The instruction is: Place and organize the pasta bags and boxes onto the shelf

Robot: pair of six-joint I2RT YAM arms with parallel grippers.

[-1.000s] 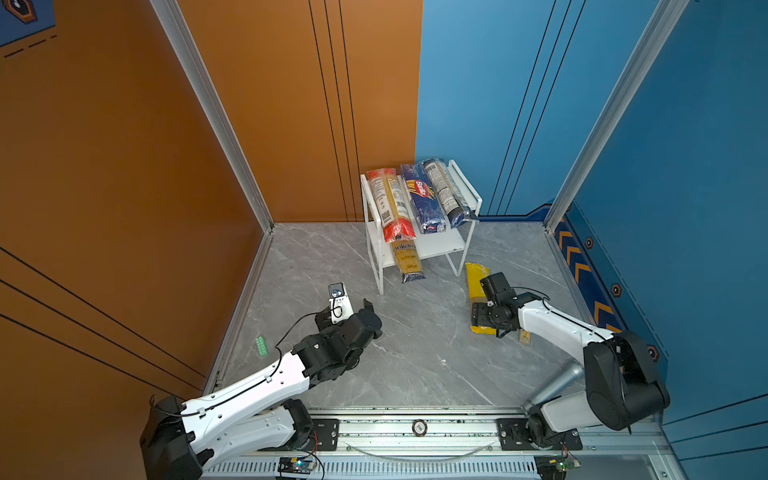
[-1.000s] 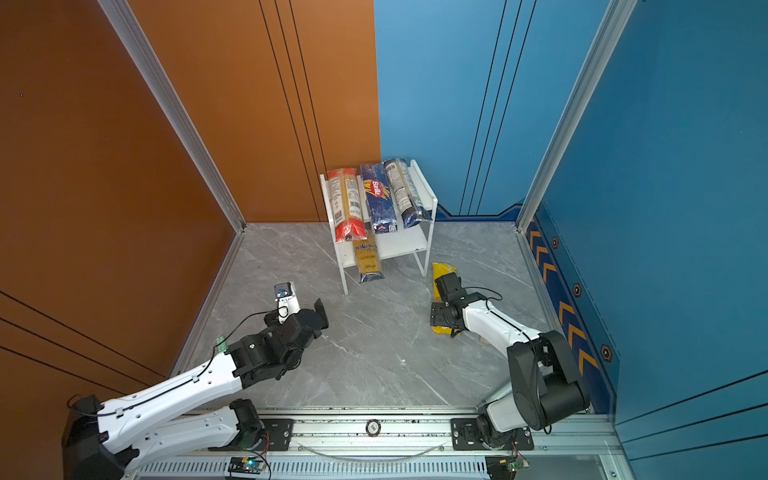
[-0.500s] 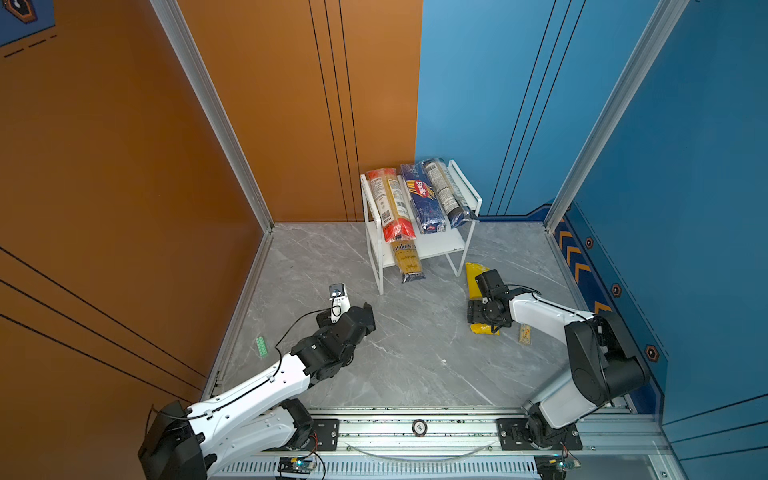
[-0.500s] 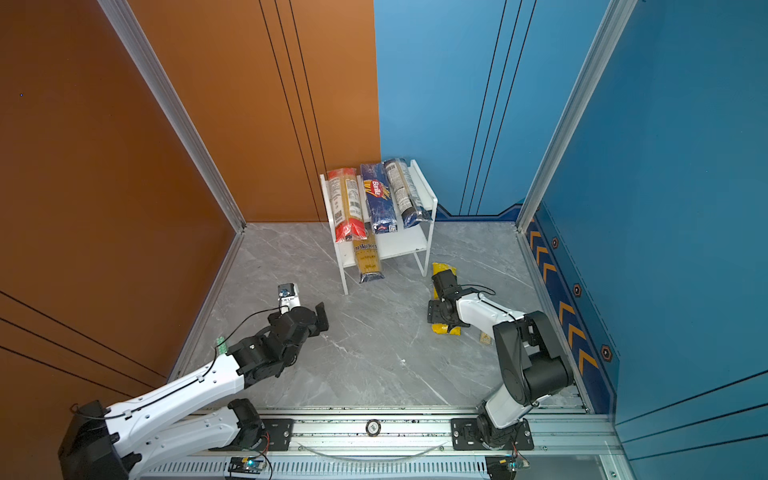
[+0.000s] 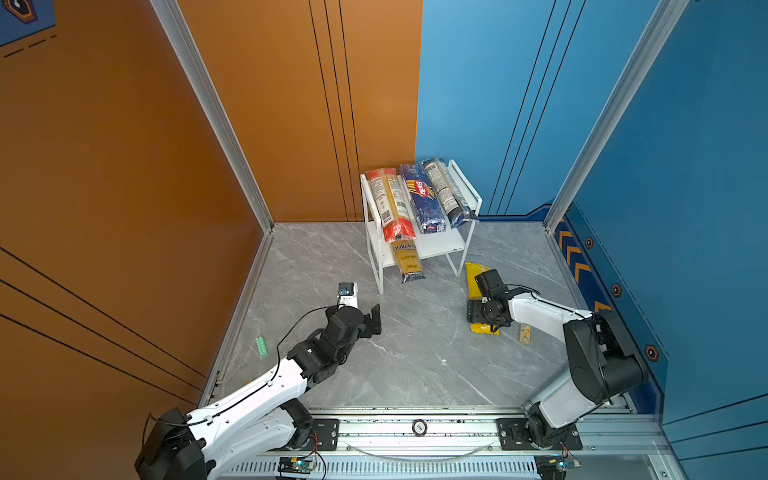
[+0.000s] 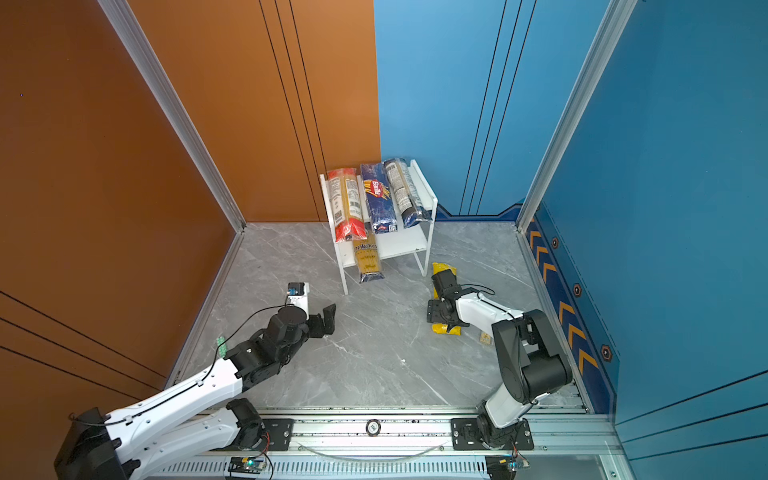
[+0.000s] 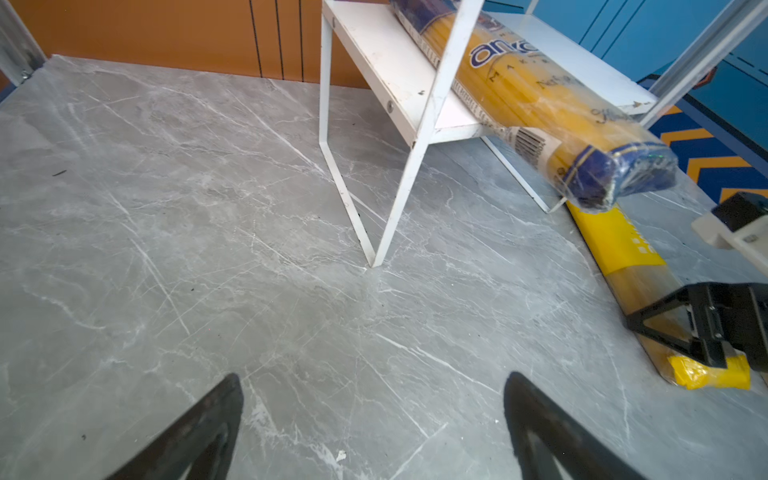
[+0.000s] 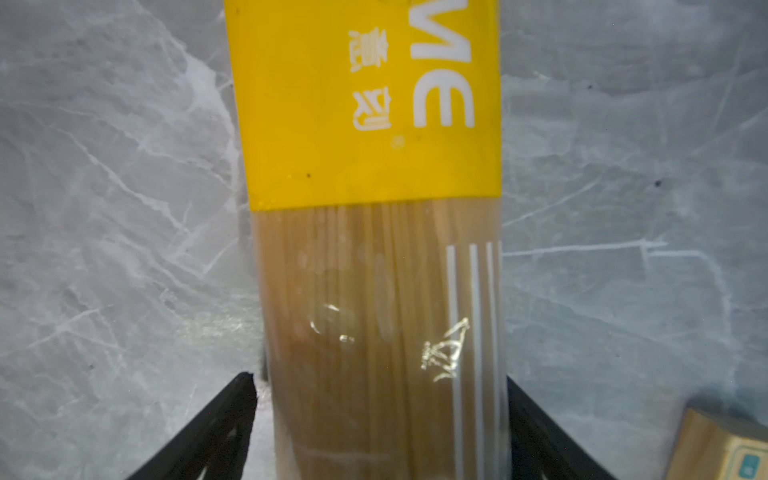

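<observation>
Right now we see the bright yellow, long narrow spaghetti pack (image 8: 365, 124) lying flat on the grey marbled tabletop (image 5: 415, 361). It is just beside the front right leg of the small white two-tier shelf (image 5: 440, 246), not on it. Our right gripper (image 8: 380, 382) sits low over the pack's clear window section, one black finger on each side. The jaws stand parted about as wide as the pack. We make out a thin gap on one side, while the other finger looks to be touching the wrapper, so we would not call it clamped. A small tan cardboard box (image 5: 525, 333) lies on the tabletop just beside the pack's near end.

On the shelf's top board, in both top views, three packs lie side by side, running front to back. The clear pack with red ends (image 5: 390, 203) is on the left, the dark blue Barilla pack (image 5: 422, 199) in the middle, and the clear pack with dark-blue labels (image 5: 444, 191) on the right. On the lower board the yellow pack with blue ends and blue lettering (image 7: 519, 95) lies along the left side, its near end jutting past the board's front edge.

Our left gripper (image 7: 374, 415) hangs above bare tabletop in front of the shelf's front left leg, jaws spread wide with nothing between them. A small green strip (image 5: 262, 345) shows by the table's left edge.
</observation>
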